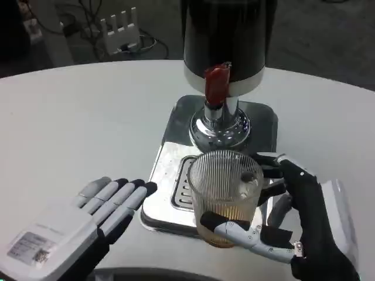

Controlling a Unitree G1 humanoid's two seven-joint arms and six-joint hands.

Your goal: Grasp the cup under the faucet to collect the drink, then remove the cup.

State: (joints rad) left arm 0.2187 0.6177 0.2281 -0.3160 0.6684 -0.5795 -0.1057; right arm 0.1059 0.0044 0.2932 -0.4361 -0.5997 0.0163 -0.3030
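Above the drip tray [167,161], the right hand [304,216] is gripping the ribbed cup [225,190], thumb wrapping its lower wall. It is looking rigid, slippery and liquid-weighted; the left hand [88,213] is hovering open, fingers together, holding nothing

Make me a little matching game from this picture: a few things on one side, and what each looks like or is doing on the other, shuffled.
Things:
1. faucet lever
2. cup
3. left hand
4. right hand

States:
A. hovers open above the table, holding nothing
B. red
C. wraps around the cup
D. clear, ribbed, a little amber drink at the bottom

Pairs: 1-B, 2-D, 3-A, 4-C
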